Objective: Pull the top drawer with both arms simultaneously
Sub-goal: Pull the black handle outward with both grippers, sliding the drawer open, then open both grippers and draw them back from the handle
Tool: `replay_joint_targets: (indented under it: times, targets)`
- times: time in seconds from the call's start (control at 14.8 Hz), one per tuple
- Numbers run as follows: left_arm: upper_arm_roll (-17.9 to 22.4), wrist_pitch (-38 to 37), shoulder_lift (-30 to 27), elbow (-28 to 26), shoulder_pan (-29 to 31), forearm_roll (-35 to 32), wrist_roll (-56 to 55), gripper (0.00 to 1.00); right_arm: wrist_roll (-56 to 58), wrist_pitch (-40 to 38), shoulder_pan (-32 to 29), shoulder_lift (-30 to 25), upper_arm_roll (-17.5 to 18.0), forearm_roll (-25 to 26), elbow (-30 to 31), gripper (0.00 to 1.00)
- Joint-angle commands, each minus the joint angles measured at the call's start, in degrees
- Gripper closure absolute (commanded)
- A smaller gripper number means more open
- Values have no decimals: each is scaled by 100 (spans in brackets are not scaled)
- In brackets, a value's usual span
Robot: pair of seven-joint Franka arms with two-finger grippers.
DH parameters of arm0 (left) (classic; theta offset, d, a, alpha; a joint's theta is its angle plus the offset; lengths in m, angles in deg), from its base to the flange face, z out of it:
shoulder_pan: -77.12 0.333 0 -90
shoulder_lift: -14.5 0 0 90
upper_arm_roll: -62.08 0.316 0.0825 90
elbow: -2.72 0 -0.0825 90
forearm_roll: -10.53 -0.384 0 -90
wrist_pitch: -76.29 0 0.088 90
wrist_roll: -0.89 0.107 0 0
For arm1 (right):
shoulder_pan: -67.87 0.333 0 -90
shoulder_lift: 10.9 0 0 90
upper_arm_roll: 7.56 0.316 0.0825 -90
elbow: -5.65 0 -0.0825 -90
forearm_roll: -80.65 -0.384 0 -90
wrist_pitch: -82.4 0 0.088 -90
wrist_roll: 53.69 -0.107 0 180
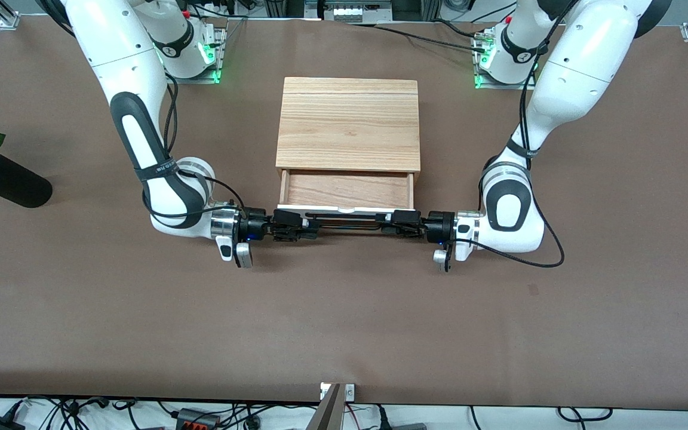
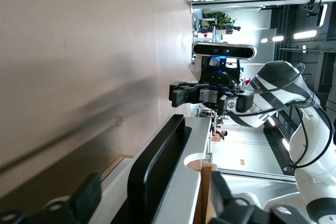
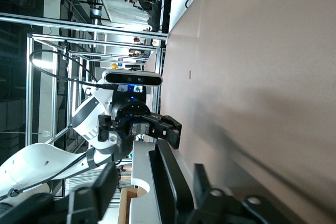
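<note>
Top drawer [image 1: 347,190] already pulled out toward the near side of its cabinet [image 1: 348,124], mid-bench. Left gripper [image 1: 393,220] and right gripper [image 1: 303,227] sit at opposite ends of the black handle [image 1: 344,218], jaws released around it. Back both off evenly, no snagging the bar.

Robotics lab: alu frame racks [image 3: 47,51], bench cables [image 1: 200,415].

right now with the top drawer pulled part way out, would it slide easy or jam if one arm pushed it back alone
The top drawer is as wide as the cabinet, so a push at one end of its handle would probably skew it and make it bind. It looks empty and shallow, so likely light. A push from both the left gripper and the right gripper should run straighter.
</note>
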Motion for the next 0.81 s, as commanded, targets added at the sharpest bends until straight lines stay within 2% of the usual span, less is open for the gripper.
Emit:
replay_joint_targets:
  times: [0.0,0.13,0.34,0.47,0.61,0.74]
  targets:
    - [68,20,48,232,-59,-82,-68,0,-211,17,-2,-128,-1,187,-3,0]
    - [112,11,48,607,-25,-739,-234,0,-675,17,59,-277,-150,641,-56,0]
    - [130,-24,-14,1092,2,-2092,-787,0,-1396,17,33,-514,-265,1914,-293,0]
    - [138,-50,-92,1155,81,-2464,-920,0,-1861,131,85,-707,-414,2863,-328,0]
    - [138,-85,-285,1155,125,-2902,-938,0,-2414,254,86,-909,-441,3995,-346,0]
    - [138,-120,-592,1164,160,-3465,-1174,0,-3135,211,33,-1182,-467,5611,-364,0]
